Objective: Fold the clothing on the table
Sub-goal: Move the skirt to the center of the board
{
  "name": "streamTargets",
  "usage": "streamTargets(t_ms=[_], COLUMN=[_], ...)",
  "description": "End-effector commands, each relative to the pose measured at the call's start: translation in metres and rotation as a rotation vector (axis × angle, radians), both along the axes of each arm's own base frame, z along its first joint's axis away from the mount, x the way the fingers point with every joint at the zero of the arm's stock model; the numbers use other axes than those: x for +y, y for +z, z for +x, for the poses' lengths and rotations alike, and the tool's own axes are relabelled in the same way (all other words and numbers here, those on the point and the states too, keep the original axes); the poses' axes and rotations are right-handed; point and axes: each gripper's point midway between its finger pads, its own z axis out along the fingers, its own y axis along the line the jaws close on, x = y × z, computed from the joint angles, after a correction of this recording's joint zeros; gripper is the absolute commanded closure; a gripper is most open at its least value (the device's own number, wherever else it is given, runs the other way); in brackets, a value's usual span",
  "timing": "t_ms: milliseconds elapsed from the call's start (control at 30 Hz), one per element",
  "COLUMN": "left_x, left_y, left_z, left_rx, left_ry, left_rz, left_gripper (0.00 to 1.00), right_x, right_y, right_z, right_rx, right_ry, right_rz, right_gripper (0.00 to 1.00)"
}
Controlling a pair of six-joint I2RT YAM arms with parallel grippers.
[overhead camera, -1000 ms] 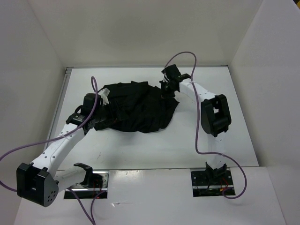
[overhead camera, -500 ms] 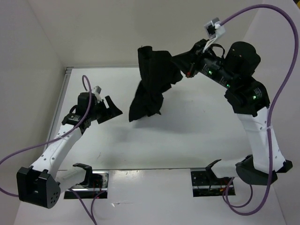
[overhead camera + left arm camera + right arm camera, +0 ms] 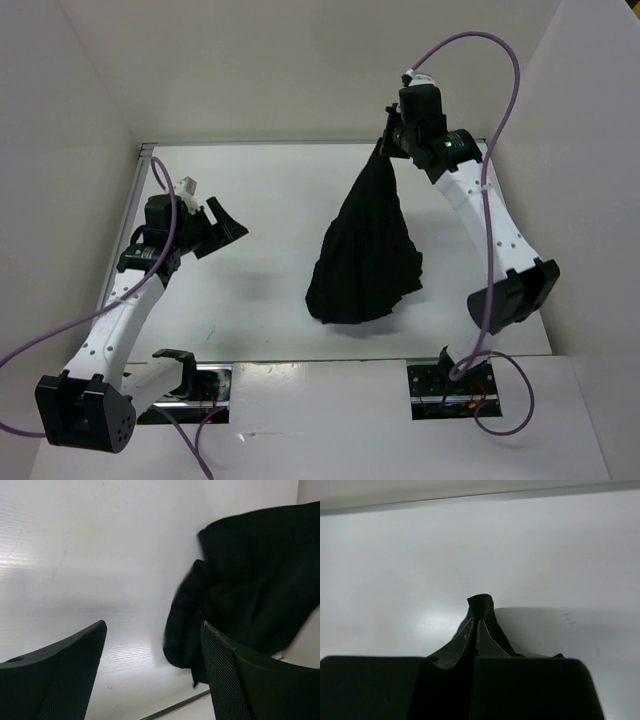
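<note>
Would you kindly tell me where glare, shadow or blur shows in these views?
Top external: sharp, the skirt throws a faint shadow on the table. Left wrist: glare on the table inside the open left gripper. Right wrist: right gripper dark, blurred.

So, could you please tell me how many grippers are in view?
2. The left gripper is open above the left side of the table, apart from the skirt. The right gripper, raised near the far edge, is shut on the skirt's top.

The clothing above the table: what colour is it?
The clothing is plain black; the top external view shows it best.
</note>
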Motion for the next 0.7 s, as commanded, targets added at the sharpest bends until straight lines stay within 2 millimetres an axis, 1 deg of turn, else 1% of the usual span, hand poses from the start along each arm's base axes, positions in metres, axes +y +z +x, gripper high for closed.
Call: streamTargets(t_ms=[0, 33, 67, 100, 133, 167, 200, 233, 267, 333, 367, 400, 433, 467, 500, 533, 567, 600, 633, 667], left_x=[-0.009, -0.011, -0.013, -0.015, -0.017, -0.023, -0.026, -0.030, -0.034, -0.041, -0.041, -0.039, -0.038, -0.038, -0.031, -0.025, -0.020, -0.011, -0.008, -0.001], left_y=[0.011, 0.009, 0.006, 0.003, 0.003, -0.006, -0.009, -0.003, -0.008, -0.007, -0.006, -0.006, -0.007, -0.007, -0.009, -0.011, -0.009, -0.009, 0.002, 0.007], left_z=[0.001, 0.001, 0.000, 0.002, 0.003, 0.003, 0.005, 0.009, 0.014, 0.015, 0.018, 0.019, 0.020, 0.020, 0.022, 0.023, 0.022, 0.024, 0.022, 0.021], left_rx=[-0.041, -0.031, -0.024, -0.023, -0.024, 0.000, 0.005, -0.002, 0.014, 0.022, 0.021, 0.020, 0.020, 0.020, 0.028, 0.039, 0.039, 0.031, -0.004, -0.018], left_ry=[-0.060, -0.071, -0.090, -0.099, -0.109, -0.138, -0.147, -0.159, -0.174, -0.200, -0.200, -0.192, -0.180, -0.180, -0.155, -0.134, -0.107, -0.069, -0.052, -0.026], left_rz=[-0.026, -0.034, -0.035, -0.041, -0.048, -0.062, -0.062, -0.062, -0.055, -0.047, -0.047, -0.040, -0.032, -0.032, -0.025, -0.018, -0.021, -0.005, -0.005, 0.004], left_gripper=[0.17, 0.17, 0.17, 0.17, 0.17, 0.19, 0.19, 0.21, 0.21, 0.21, 0.21, 0.21, 0.21, 0.21, 0.21, 0.21, 0.21, 0.21, 0.21, 0.21], right_x=[-0.083, -0.090, -0.091, -0.097, -0.098, -0.097, -0.103, -0.106, -0.112, -0.124, -0.121, -0.115, -0.085, -0.067, -0.053, -0.033, 0.006, 0.028, 0.058, 0.088], right_y=[-0.025, -0.041, -0.067, -0.075, -0.083, -0.109, -0.117, -0.122, -0.137, -0.140, -0.134, -0.122, -0.117, -0.114, -0.108, -0.094, -0.096, -0.076, -0.066, -0.056], right_z=[0.032, 0.034, 0.042, 0.046, 0.049, 0.051, 0.051, 0.052, 0.047, 0.040, 0.042, 0.042, 0.045, 0.045, 0.042, 0.042, 0.030, 0.023, 0.010, -0.008], right_rx=[0.019, 0.065, 0.117, 0.125, 0.140, 0.190, 0.201, 0.207, 0.251, 0.262, 0.244, 0.223, 0.227, 0.221, 0.207, 0.175, 0.189, 0.143, 0.132, 0.119], right_ry=[-0.406, -0.431, -0.453, -0.495, -0.501, -0.495, -0.520, -0.536, -0.558, -0.594, -0.582, -0.546, -0.392, -0.328, -0.257, -0.193, -0.050, 0.048, 0.178, 0.288], right_rz=[-0.133, -0.173, -0.208, -0.235, -0.251, -0.283, -0.316, -0.336, -0.379, -0.417, -0.387, -0.356, -0.246, -0.218, -0.210, -0.184, -0.157, -0.138, -0.081, -0.055], right_gripper=[1.00, 1.00, 1.00, 1.00, 1.00, 1.00, 1.00, 1.00, 1.00, 1.00, 1.00, 1.00, 1.00, 1.00, 1.00, 1.00, 1.00, 1.00, 1.00, 1.00])
